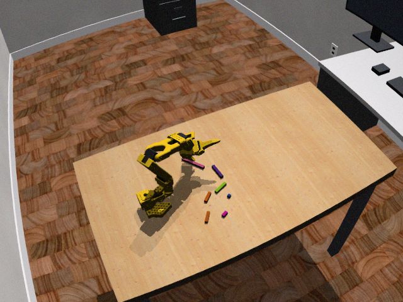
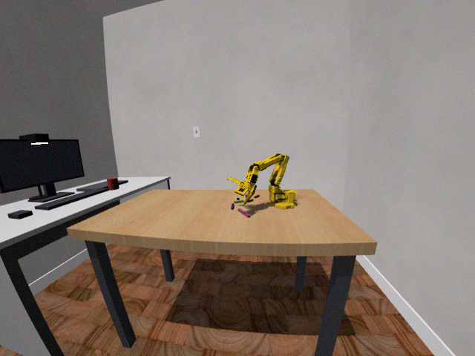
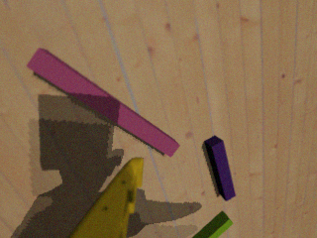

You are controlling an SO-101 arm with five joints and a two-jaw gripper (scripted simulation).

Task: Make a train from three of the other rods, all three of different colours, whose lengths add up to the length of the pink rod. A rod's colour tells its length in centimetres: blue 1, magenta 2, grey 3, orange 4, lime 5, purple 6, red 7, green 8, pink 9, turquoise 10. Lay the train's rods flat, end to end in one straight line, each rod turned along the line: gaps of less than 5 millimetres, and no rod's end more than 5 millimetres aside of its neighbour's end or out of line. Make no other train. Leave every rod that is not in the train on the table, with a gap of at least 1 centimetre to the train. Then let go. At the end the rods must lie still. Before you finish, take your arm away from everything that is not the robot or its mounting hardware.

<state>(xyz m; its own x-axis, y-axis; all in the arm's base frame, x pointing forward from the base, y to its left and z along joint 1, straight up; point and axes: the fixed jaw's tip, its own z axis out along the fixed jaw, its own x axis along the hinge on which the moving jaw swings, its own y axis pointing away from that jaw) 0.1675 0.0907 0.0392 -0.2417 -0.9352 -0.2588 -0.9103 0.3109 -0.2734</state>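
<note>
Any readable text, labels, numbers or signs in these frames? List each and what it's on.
None can be read.
The rods, from the pink rod to the blue rod, carry colour only, no marks.
The arm shows no lettering.
The monitor is dark, with only a tiny white streak, no letters.

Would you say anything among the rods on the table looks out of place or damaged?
Nothing stands out. The pink rod, purple rod, lime rod and smaller rods all lie flat and apart on the table, and the open gripper holds nothing.
</note>
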